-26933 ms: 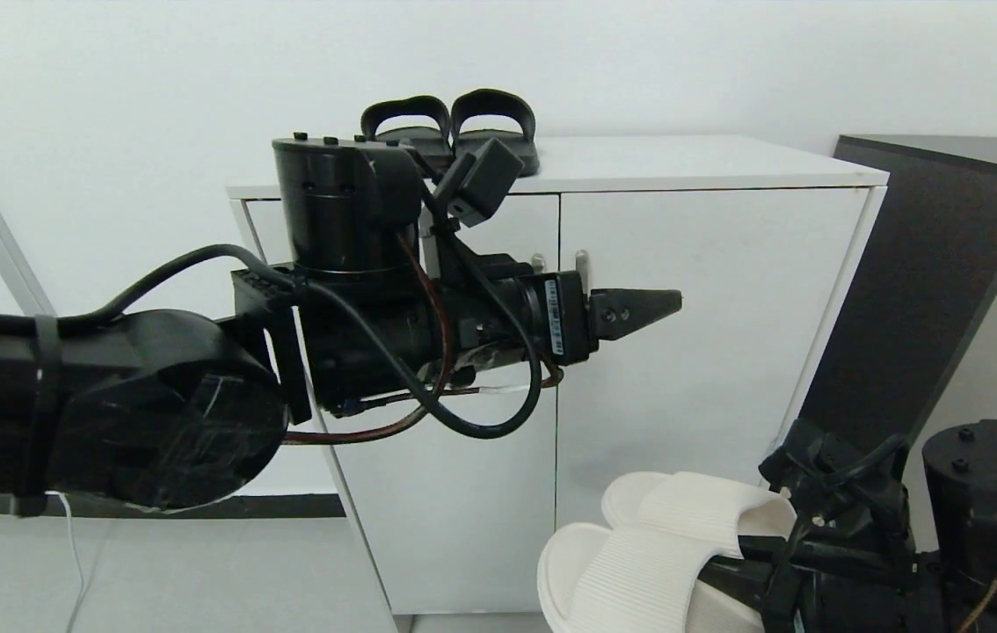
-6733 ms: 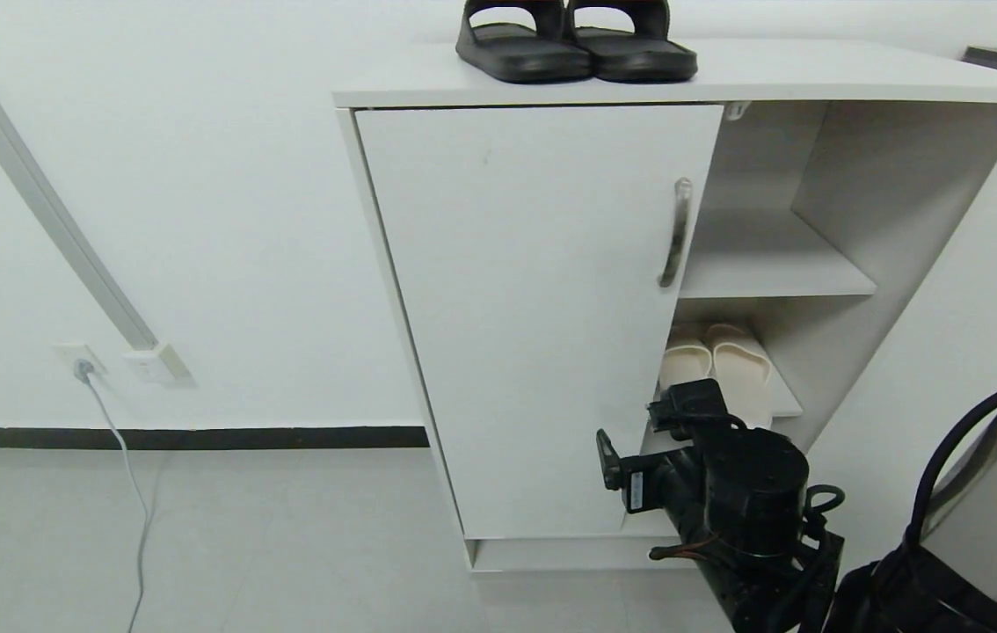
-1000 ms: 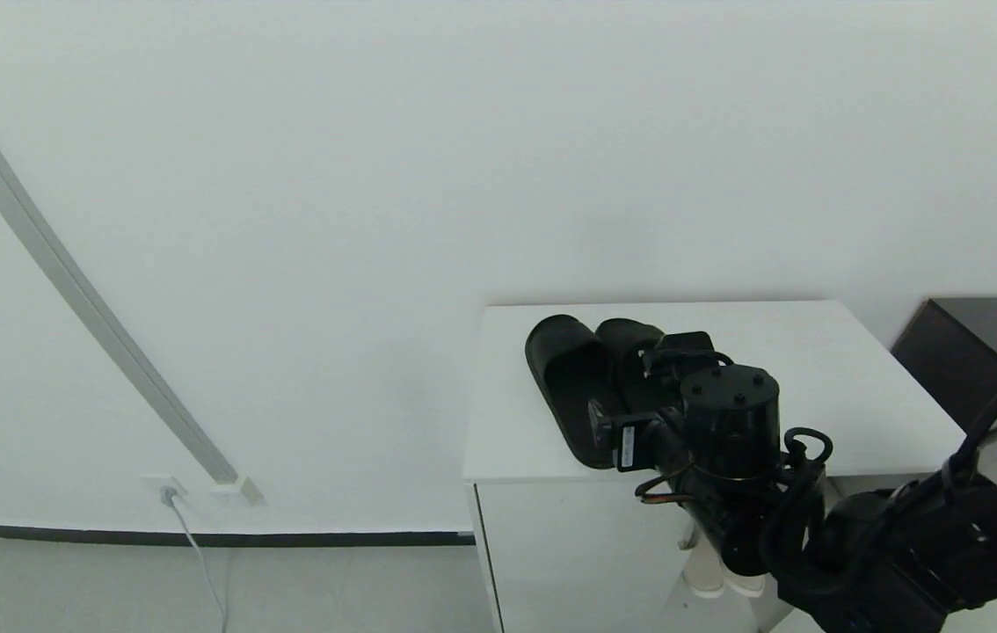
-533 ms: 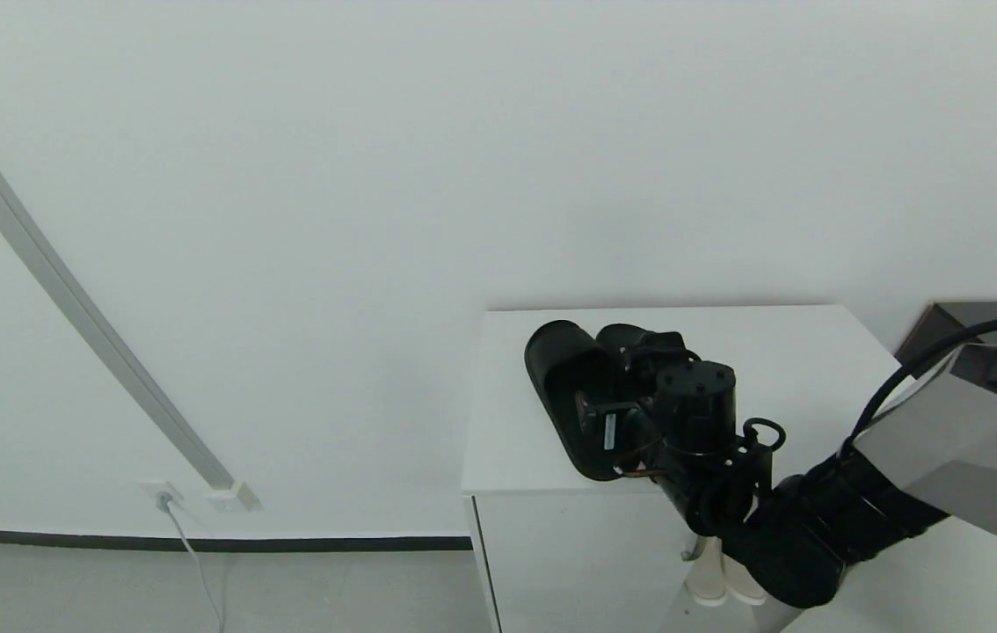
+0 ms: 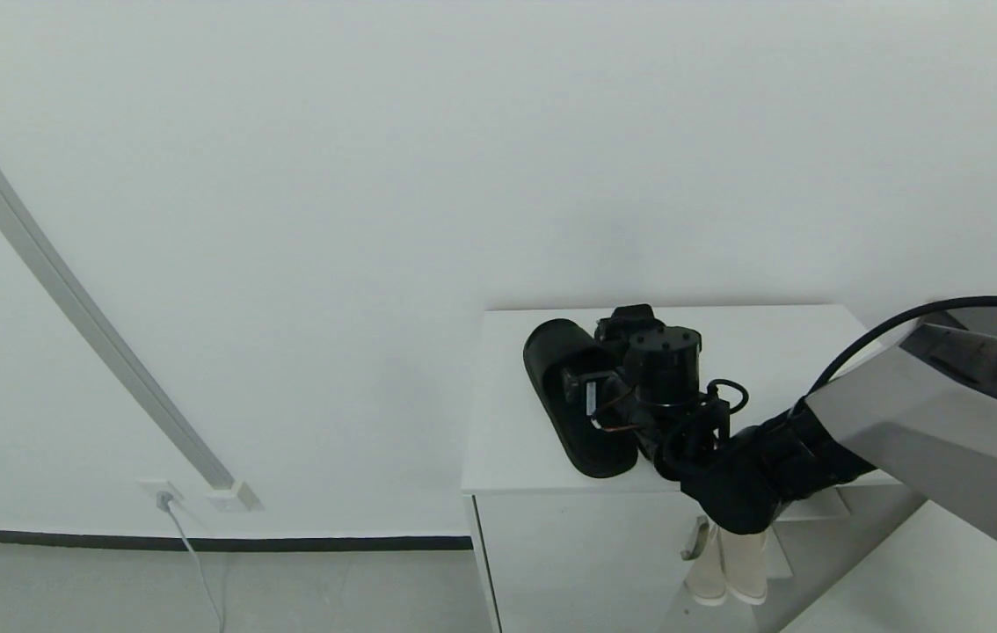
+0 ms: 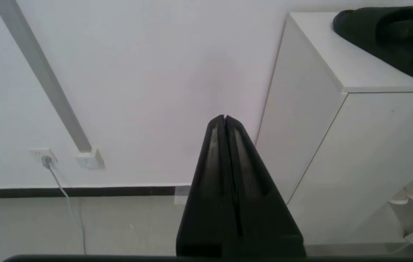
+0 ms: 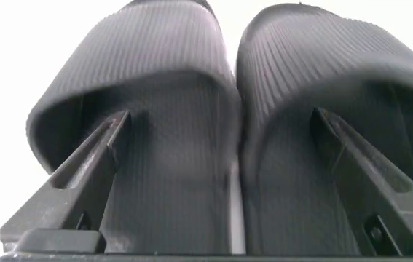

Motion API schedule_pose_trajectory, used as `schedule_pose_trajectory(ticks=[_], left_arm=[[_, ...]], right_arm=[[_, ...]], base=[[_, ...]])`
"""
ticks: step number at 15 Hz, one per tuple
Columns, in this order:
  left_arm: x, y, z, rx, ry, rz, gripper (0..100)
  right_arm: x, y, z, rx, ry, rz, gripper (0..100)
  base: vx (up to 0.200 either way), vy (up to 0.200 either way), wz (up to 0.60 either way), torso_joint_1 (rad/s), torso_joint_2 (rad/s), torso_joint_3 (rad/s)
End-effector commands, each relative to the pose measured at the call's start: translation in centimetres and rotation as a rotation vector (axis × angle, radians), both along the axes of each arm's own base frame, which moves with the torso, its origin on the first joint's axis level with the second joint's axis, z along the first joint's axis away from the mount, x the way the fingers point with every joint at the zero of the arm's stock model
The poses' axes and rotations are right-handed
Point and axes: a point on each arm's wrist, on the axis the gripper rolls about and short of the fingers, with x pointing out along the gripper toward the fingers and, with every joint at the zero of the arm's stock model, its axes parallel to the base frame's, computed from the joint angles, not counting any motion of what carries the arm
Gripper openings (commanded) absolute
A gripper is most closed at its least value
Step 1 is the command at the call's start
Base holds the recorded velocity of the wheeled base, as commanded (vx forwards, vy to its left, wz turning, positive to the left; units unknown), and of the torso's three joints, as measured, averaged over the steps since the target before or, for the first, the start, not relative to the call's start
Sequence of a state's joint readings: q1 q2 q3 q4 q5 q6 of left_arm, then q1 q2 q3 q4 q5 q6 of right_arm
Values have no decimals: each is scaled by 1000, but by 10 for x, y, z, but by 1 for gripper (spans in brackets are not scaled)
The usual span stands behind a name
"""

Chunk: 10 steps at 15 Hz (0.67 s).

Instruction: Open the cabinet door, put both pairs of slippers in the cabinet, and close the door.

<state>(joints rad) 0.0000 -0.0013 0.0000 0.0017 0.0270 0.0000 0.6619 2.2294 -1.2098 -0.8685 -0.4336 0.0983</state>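
A pair of black slippers (image 5: 564, 396) lies on top of the white cabinet (image 5: 780, 369); my right arm stretches over it. In the right wrist view the right gripper (image 7: 221, 116) is open, straddling the two inner strap sides, one finger (image 7: 82, 189) inside the strap of each black slipper (image 7: 155, 87). A pair of white slippers (image 5: 727, 571) stands on a shelf inside the cabinet, beside the closed left door (image 5: 578, 563). My left gripper (image 6: 224, 124) is shut and empty, off to the cabinet's (image 6: 315, 145) left side, about level with the black slippers (image 6: 395, 29).
The cabinet's open right door (image 5: 920, 580) juts out at the lower right. A metal handle (image 5: 694, 538) sits on the left door's edge. On the wall to the left are a slanted grey conduit (image 5: 68, 290) and a socket with a cable (image 5: 166, 501).
My right arm has pushed forward toward the wall, over the black slippers, and now hides most of the right one. The slippers lie where they were.
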Motion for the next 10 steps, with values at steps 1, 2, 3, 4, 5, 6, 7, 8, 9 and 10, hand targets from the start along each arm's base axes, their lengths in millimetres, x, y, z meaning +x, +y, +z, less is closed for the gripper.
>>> schedule_pose_trajectory(ticks=[1, 2, 3, 4, 5, 6, 7, 8, 9, 10], left_arm=[[0, 0, 0, 0, 1, 1, 0], [0, 0, 0, -2, 1, 1, 0], [0, 0, 0, -2, 1, 1, 0], [0, 0, 0, -2, 1, 1, 0], [0, 0, 0, -2, 1, 1, 0], [0, 0, 0, -2, 1, 1, 0], [0, 0, 0, -2, 1, 1, 0], [0, 0, 0, -2, 1, 1, 0], [0, 0, 0, -2, 1, 1, 0], [0, 0, 0, -2, 1, 1, 0]], right_arm=[[5, 2, 2, 10, -13, -4, 100], [6, 2, 4, 4, -8, -4, 0], [6, 3, 4, 3, -4, -4, 0], [7, 3, 5, 0, -2, -4, 0], [7, 3, 5, 0, -2, -3, 0], [7, 3, 5, 0, -2, -3, 0], [7, 3, 5, 1, -2, -4, 0], [7, 3, 5, 0, -2, -4, 0], [7, 2, 6, 2, -3, -4, 0], [5, 1, 10, 7, -9, -4, 0]], base=[[0, 0, 0, 0, 0, 0], [0, 0, 0, 0, 0, 0], [0, 0, 0, 0, 0, 0], [0, 0, 0, 0, 0, 0], [0, 0, 0, 0, 0, 0], [0, 0, 0, 0, 0, 0], [0, 0, 0, 0, 0, 0], [0, 0, 0, 0, 0, 0], [0, 0, 0, 0, 0, 0], [0, 0, 0, 0, 0, 0]])
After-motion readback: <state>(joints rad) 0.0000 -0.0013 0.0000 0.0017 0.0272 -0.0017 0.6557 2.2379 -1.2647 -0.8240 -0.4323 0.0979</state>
